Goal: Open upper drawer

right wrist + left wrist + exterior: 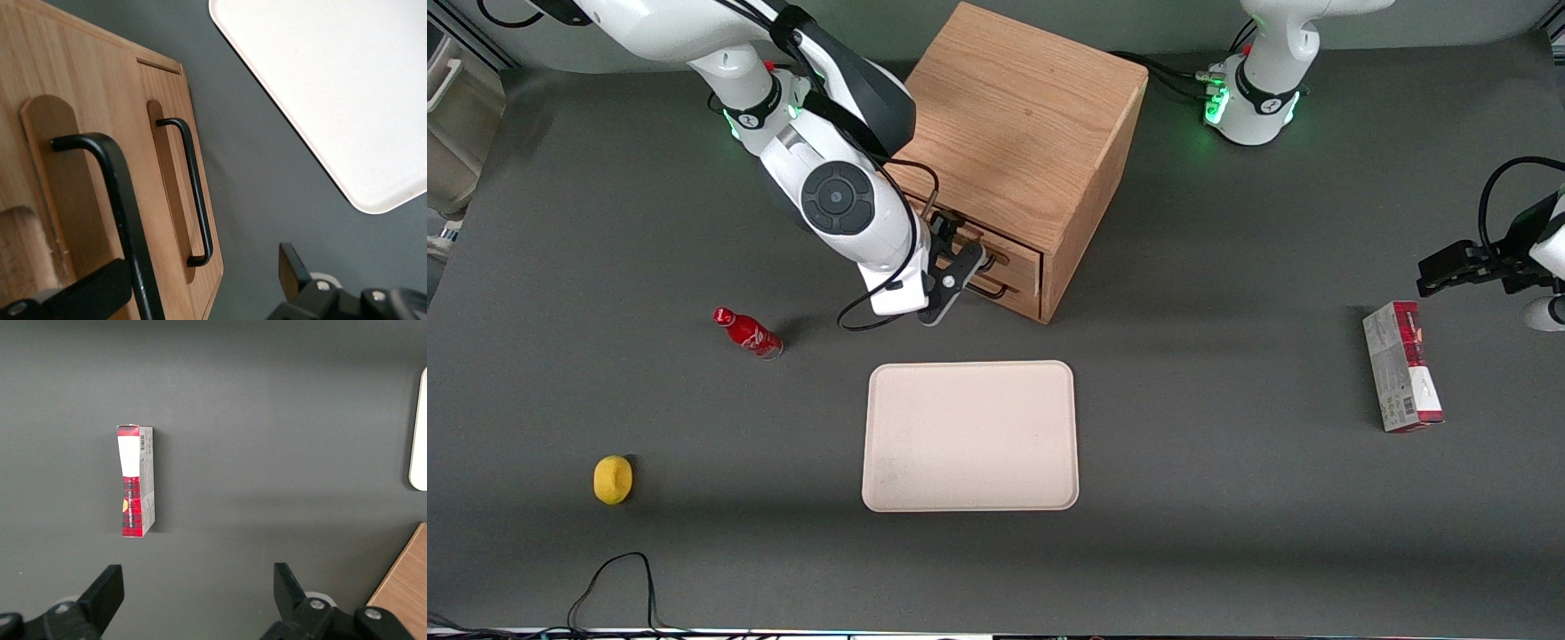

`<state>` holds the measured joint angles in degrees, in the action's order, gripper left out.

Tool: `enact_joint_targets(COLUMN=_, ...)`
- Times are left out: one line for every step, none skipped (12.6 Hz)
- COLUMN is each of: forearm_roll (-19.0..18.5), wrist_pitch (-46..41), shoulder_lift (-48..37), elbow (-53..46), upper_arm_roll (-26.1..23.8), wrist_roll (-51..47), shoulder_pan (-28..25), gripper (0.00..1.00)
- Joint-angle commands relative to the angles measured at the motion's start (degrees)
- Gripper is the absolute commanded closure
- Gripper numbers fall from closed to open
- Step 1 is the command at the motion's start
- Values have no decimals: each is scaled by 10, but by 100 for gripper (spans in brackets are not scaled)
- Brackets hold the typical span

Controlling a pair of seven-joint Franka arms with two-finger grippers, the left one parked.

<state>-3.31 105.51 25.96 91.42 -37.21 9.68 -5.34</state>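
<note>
Step in hand: closing in on the upper drawer's handle; by my judgement the pull has not begun, since the upper drawer [996, 252] looks flush with the cabinet [1023, 142].
Gripper: the gripper [958, 258] sits right at the cabinet's front, just above centre of the front view, fingers spread with one either side of the upper handle [127, 220]; nothing squeezed yet.
Where the drawer is: top of the cabinet's two fronts, centre of the front view, above the lower drawer [175, 167] and its own bar [193, 193].
Doing it well: I'd close the fingers squarely on the bar near its middle, then draw straight out from the front face, not sideways, so the box doesn't bind.
Which way it faces: the front points toward the front camera and slightly toward the working arm's end, roughly at the tray [970, 436].
Long axis: the handle runs along the drawer front, level with the table; travel is across it.
</note>
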Motion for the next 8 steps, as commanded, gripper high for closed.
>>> enact_joint_targets(forearm_roll=-4, wrist_pitch=-23, shoulder_lift=-22, elbow=7, upper_arm_roll=-3, wrist_roll=12, shoulder_pan=3, gripper=0)
enact_joint_targets(forearm_roll=-2, wrist_pitch=-28, shoulder_lift=-28, elbow=7, upper_arm_roll=-3, wrist_roll=21, shoulder_pan=4, gripper=0)
enact_joint_targets(forearm_roll=-1, wrist_pitch=-34, shoulder_lift=-32, elbow=7, upper_arm_roll=-3, wrist_roll=26, shoulder_pan=4, gripper=0)
enact_joint_targets(forearm_roll=-1, wrist_pitch=-35, shoulder_lift=-33, elbow=8, upper_arm_roll=-3, wrist_roll=27, shoulder_pan=5, gripper=0)
enact_joint_targets(forearm_roll=-2, wrist_pitch=-31, shoulder_lift=-31, elbow=8, upper_arm_roll=-2, wrist_roll=29, shoulder_pan=5, gripper=0)
enact_joint_targets(forearm_roll=-8, wrist_pitch=-26, shoulder_lift=-26, elbow=8, upper_arm_roll=-2, wrist_roll=31, shoulder_pan=5, gripper=0)
enact_joint_targets(forearm_roll=-10, wrist_pitch=-10, shoulder_lift=-21, elbow=9, upper_arm_roll=-1, wrist_roll=32, shoulder_pan=5, gripper=0)
enact_joint_targets(forearm_roll=-14, wrist_pitch=2, shoulder_lift=-14, elbow=9, upper_arm_roll=-1, wrist_roll=37, shoulder_pan=5, gripper=0)
